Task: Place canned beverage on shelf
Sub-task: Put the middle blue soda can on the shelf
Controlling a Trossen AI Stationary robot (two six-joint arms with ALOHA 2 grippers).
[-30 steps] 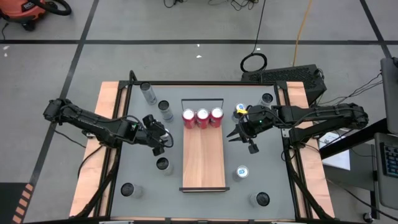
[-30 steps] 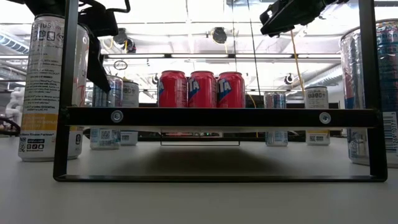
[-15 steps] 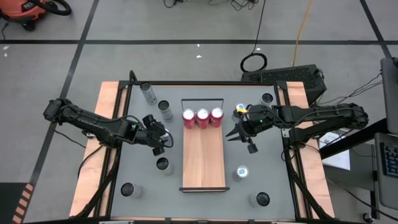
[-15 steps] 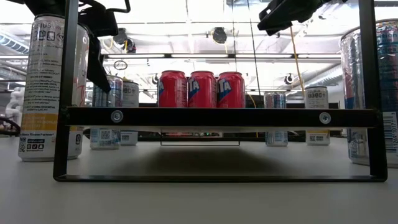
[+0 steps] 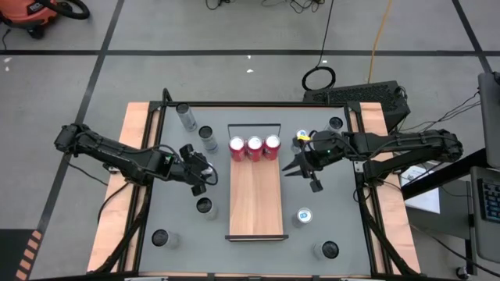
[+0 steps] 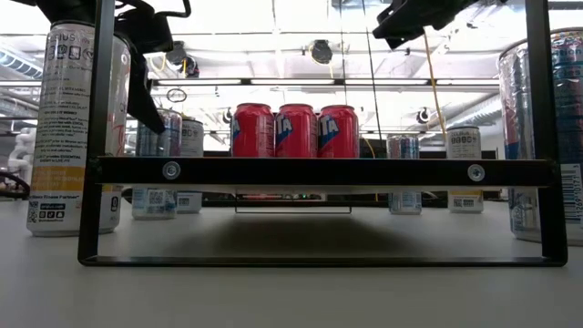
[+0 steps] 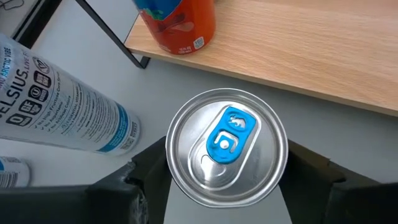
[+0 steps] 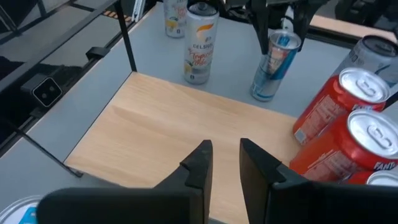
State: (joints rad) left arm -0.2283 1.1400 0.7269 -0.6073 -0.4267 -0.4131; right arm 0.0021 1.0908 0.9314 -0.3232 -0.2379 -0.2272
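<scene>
Aluminium can (image 7: 227, 146) stands on the counter (image 5: 187, 234), just left of the shelf (image 5: 255, 203), between the left claw (image 7: 227, 186) fingers, which have closed onto its walls. Judged rigid, smooth, slippery: grip mid-body. Right claw (image 8: 222, 163), nearly closed, empty, hovers above the shelf.

You're working in a robotics lab or test hall: grey floor (image 5: 234, 78) marked with dark tape lines, loose cables (image 5: 319, 76) and a shop vacuum (image 5: 35, 14) beyond the surface (image 5: 180, 195), strip lights (image 6: 273, 82) across an open industrial ceiling.
</scene>
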